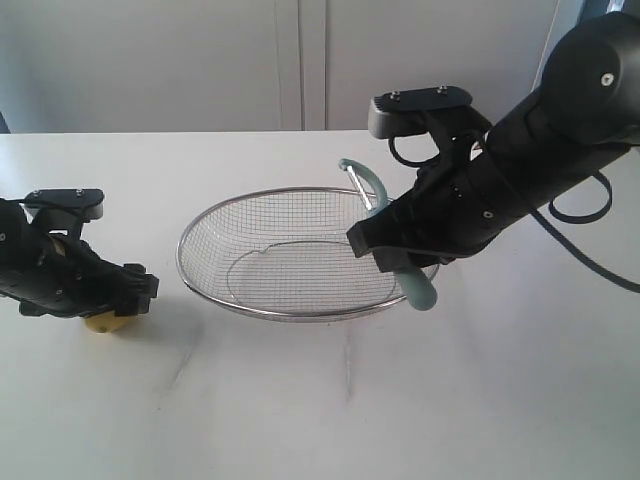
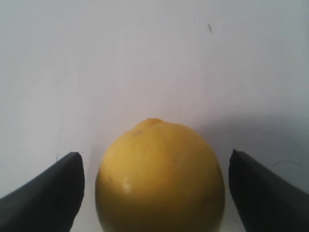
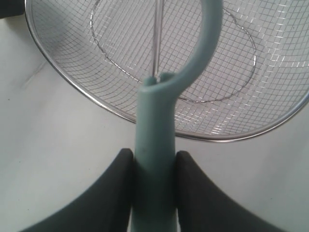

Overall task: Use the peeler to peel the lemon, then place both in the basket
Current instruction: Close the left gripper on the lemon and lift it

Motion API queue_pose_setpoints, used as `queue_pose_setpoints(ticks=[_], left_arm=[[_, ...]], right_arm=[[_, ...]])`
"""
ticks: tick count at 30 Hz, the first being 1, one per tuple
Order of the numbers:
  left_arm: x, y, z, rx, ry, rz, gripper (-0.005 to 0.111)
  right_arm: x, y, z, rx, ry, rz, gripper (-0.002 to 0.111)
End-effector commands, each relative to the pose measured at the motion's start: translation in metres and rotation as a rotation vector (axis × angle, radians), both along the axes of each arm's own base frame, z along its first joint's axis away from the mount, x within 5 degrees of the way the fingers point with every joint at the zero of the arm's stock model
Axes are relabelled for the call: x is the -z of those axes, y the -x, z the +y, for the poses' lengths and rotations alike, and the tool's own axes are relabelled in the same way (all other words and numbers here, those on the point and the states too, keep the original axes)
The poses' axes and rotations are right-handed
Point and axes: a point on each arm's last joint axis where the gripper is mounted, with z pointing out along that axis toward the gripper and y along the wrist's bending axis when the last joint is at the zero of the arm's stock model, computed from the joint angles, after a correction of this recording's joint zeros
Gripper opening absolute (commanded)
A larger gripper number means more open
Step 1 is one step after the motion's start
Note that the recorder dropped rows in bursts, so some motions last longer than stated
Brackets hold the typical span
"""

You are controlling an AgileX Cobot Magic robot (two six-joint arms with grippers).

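Yellow lemon on bench, untouched inside wide-open left claw. Right claw clamped on peeler handle, above basket edge. Could roll away if squeezed off-centre.

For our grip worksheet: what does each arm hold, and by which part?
Right fingers clamp the peeler by its handle; left fingers sit open around the lemon, holding nothing.

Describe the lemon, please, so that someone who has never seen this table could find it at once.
Start at the wire basket in the middle of the white table. To its left in the exterior view, the left gripper stands open, and the lemon sits between its fingers, touching neither. It is small, round and the only yellow thing there.
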Motion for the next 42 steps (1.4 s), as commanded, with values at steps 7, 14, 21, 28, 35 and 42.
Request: queue_pose_setpoints(ticks=[7, 14, 21, 28, 35, 42], left_arm=[[-0.001, -0.001, -0.002, 0.002, 0.004, -0.005, 0.083], [0.000, 0.000, -0.002, 0.002, 0.002, 0.000, 0.081], [0.000, 0.000, -0.001, 0.002, 0.000, 0.008, 0.062], [-0.002, 0.001, -0.001, 0.002, -0.001, 0.012, 0.022], [-0.019, 0.009, 0.001, 0.066, -0.037, 0.011, 0.000], [-0.052, 0.017, 0.004, 0.152, -0.071, -0.101, 0.000]], right_arm=[[-0.003, -0.002, -0.002, 0.011, -0.011, -0.013, 0.000], [-0.003, -0.002, -0.002, 0.011, -0.011, -0.013, 0.000], [-0.003, -0.002, -0.002, 0.011, -0.011, -0.013, 0.000], [-0.003, -0.002, -0.002, 0.011, -0.011, -0.013, 0.000], [-0.003, -0.002, -0.002, 0.011, -0.011, -0.013, 0.000], [-0.003, -0.002, -0.002, 0.011, -0.011, -0.013, 0.000]])
